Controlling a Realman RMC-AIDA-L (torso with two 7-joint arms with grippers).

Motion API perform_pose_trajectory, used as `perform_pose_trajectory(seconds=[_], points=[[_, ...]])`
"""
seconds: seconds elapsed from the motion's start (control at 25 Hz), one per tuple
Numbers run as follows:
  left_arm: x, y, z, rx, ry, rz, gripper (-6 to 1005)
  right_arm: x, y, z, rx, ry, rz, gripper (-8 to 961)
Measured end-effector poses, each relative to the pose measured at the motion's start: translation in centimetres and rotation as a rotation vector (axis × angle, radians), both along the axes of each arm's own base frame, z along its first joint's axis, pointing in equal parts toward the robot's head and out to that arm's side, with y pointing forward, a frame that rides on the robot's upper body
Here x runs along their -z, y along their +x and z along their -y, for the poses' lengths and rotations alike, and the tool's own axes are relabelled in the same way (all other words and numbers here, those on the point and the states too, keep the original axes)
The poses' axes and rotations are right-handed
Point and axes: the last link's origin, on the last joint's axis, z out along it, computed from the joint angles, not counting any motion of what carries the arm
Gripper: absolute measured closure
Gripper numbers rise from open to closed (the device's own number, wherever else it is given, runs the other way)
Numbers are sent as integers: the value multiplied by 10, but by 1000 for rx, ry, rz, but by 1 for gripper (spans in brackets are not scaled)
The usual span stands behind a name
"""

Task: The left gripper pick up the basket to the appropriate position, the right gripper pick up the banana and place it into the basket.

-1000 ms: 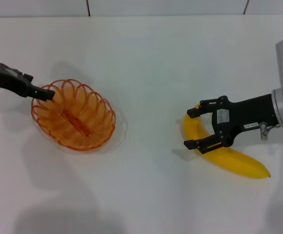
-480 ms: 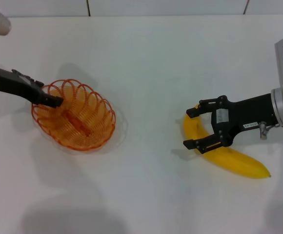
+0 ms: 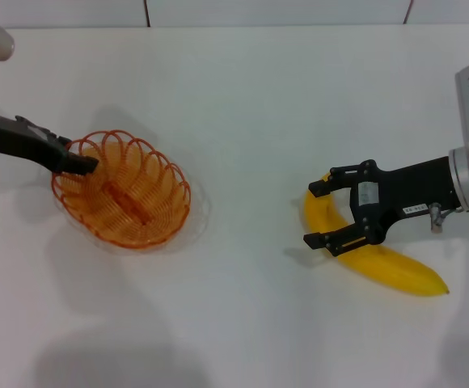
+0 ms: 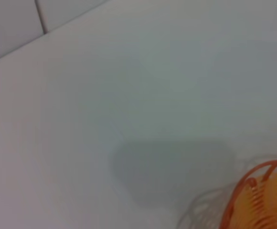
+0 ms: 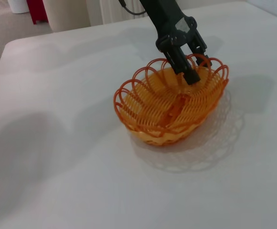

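At the basket's (image 3: pixel 122 190) nine o'clock rim, the left gripper (image 3: pixel 79 162) is closing on light, springy wire, while the right gripper (image 3: pixel 319 212), released, straddles the smooth, soft banana (image 3: pixel 388 268) near one end.

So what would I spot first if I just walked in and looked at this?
Probably the bright yellow banana on the white table, on the robot's right, with the right pincer spread open over its curved end. Next, the orange wire basket on the robot's left, where the left pincer sits at its scalloped rim, one finger inside and one outside.
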Motion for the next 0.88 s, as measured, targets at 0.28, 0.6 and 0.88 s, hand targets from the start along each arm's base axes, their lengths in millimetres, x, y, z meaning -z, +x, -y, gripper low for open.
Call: perform_pose_trajectory(seconds=[0.28, 0.6, 0.88], points=[[-1, 0, 0, -2, 6, 4, 485, 0, 0, 0, 4, 0, -1, 59], [-9, -3, -1, -2, 26, 10, 763, 0, 1, 1, 9, -1, -1, 59], [-29, 7, 10, 26, 25, 95, 841, 0, 2, 2, 10, 1, 0, 60]])
